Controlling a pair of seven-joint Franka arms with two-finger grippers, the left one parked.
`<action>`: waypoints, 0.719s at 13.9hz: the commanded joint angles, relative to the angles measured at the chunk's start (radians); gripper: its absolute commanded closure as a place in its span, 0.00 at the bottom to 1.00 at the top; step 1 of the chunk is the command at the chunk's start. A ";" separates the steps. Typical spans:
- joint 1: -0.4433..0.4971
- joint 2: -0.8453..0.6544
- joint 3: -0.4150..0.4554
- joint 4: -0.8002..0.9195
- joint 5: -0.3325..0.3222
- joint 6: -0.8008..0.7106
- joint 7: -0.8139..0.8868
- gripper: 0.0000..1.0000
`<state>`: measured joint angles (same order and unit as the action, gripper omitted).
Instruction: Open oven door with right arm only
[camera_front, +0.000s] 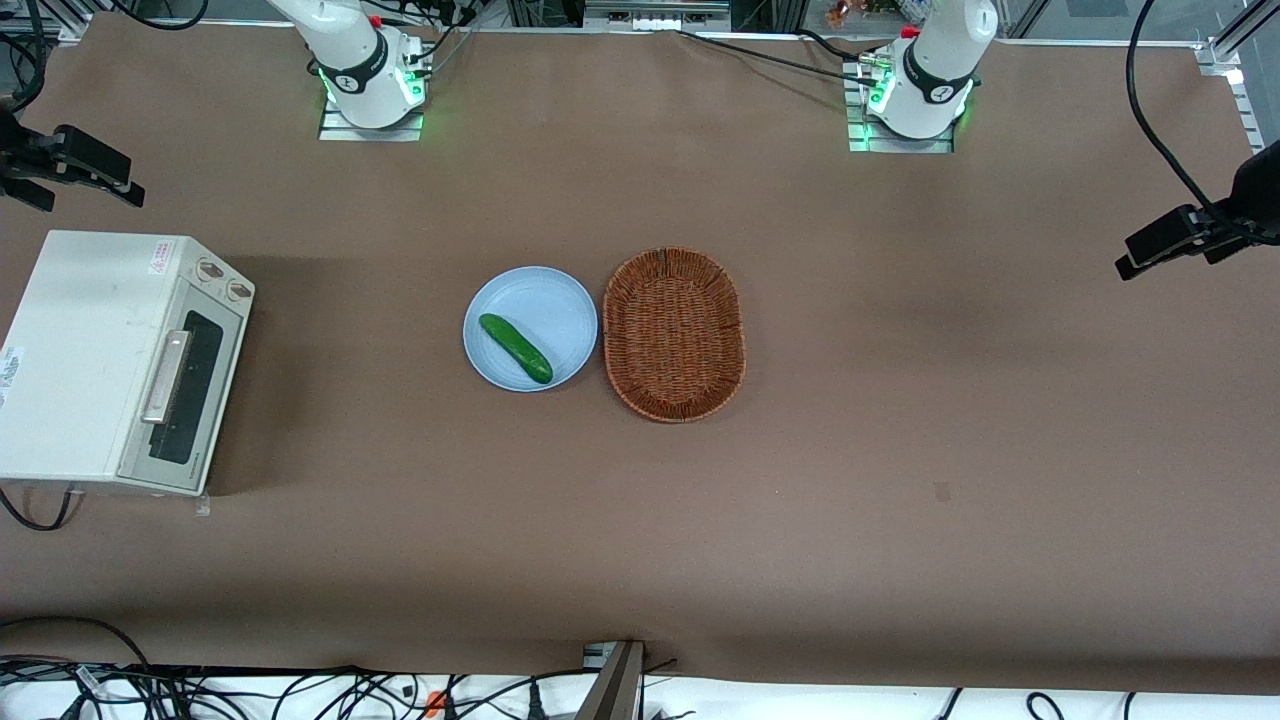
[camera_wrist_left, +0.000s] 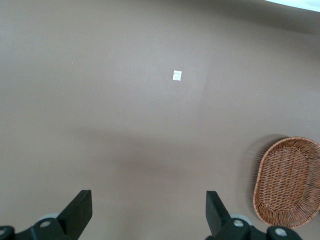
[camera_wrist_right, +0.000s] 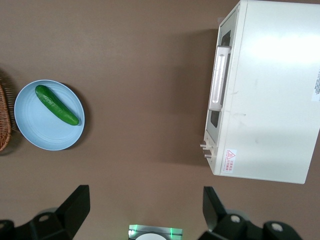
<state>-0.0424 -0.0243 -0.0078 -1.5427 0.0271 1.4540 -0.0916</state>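
Note:
The off-white oven (camera_front: 90, 350) stands at the working arm's end of the table, with two round knobs (camera_front: 224, 279) and a pink sticker on top. The oven door (camera_front: 190, 385) is shut, with its silver bar handle (camera_front: 165, 375) across the dark glass. My right gripper (camera_front: 90, 175) hangs high above the table, farther from the front camera than the oven and apart from it. The right wrist view shows the gripper (camera_wrist_right: 145, 202) wide open and empty, with the oven (camera_wrist_right: 270, 90), its door (camera_wrist_right: 220, 117) and the handle (camera_wrist_right: 218, 75) well away from the fingers.
A light blue plate (camera_front: 560, 300) holding a green cucumber (camera_front: 515, 347) sits mid-table, also in the right wrist view (camera_wrist_right: 35, 130). A brown wicker basket (camera_front: 675, 333) lies beside it toward the parked arm's end. The right arm's base (camera_front: 370, 90) is at the table's back edge.

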 joint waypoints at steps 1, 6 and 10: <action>-0.011 0.001 0.012 0.018 -0.015 -0.004 0.003 0.00; -0.011 0.003 0.015 0.019 -0.015 -0.007 -0.007 0.00; -0.008 0.004 0.017 0.012 -0.015 -0.017 -0.008 0.00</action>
<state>-0.0422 -0.0235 -0.0038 -1.5415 0.0264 1.4512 -0.0918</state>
